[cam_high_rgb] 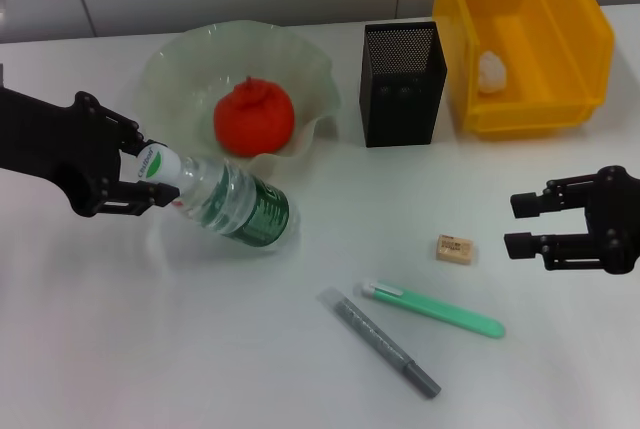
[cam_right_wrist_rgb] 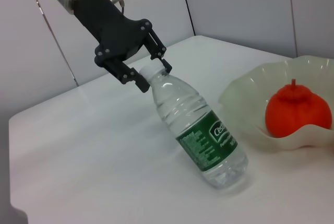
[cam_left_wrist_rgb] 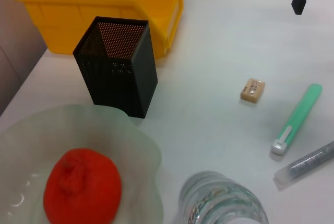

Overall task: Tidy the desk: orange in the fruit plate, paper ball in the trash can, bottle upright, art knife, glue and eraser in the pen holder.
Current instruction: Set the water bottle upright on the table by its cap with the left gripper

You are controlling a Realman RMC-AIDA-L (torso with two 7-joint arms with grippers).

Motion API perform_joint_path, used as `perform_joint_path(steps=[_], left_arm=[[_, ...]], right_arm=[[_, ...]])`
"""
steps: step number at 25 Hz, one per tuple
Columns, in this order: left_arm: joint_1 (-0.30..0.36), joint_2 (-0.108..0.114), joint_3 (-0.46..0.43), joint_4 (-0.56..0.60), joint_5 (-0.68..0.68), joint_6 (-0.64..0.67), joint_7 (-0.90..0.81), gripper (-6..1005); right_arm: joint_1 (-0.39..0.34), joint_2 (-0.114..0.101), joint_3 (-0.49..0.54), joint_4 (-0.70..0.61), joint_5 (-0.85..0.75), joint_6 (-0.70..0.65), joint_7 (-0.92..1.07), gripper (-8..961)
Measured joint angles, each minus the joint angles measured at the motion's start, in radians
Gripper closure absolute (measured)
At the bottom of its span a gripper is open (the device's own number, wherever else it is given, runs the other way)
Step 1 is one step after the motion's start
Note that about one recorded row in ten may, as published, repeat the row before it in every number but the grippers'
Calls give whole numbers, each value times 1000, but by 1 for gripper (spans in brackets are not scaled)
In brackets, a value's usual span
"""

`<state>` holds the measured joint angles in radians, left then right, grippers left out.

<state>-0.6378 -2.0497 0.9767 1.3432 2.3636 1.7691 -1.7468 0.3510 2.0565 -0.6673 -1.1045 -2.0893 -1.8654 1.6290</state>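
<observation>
My left gripper (cam_high_rgb: 150, 177) is shut on the cap end of a clear bottle (cam_high_rgb: 235, 204) with a green label. The bottle is tilted, its base on the table; the right wrist view (cam_right_wrist_rgb: 201, 130) shows this too. The orange (cam_high_rgb: 254, 117) lies in the pale green fruit plate (cam_high_rgb: 190, 59). The black mesh pen holder (cam_high_rgb: 402, 89) stands behind. The eraser (cam_high_rgb: 455, 249), green art knife (cam_high_rgb: 435, 311) and grey glue stick (cam_high_rgb: 380, 342) lie on the table. A white paper ball (cam_high_rgb: 491, 71) sits in the yellow trash bin (cam_high_rgb: 580, 49). My right gripper (cam_high_rgb: 520, 224) is open and empty, right of the eraser.
The bin stands at the back right, close beside the pen holder. The plate's wavy rim is just behind the bottle. A wall runs along the table's far edge.
</observation>
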Motion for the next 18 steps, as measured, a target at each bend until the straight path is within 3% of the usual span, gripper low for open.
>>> perform_joint_path(steps=[18], left_arm=[[-67, -10, 2, 39, 42, 62, -68, 564]], right_arm=[[1, 0, 0, 0, -1, 0, -3, 409]])
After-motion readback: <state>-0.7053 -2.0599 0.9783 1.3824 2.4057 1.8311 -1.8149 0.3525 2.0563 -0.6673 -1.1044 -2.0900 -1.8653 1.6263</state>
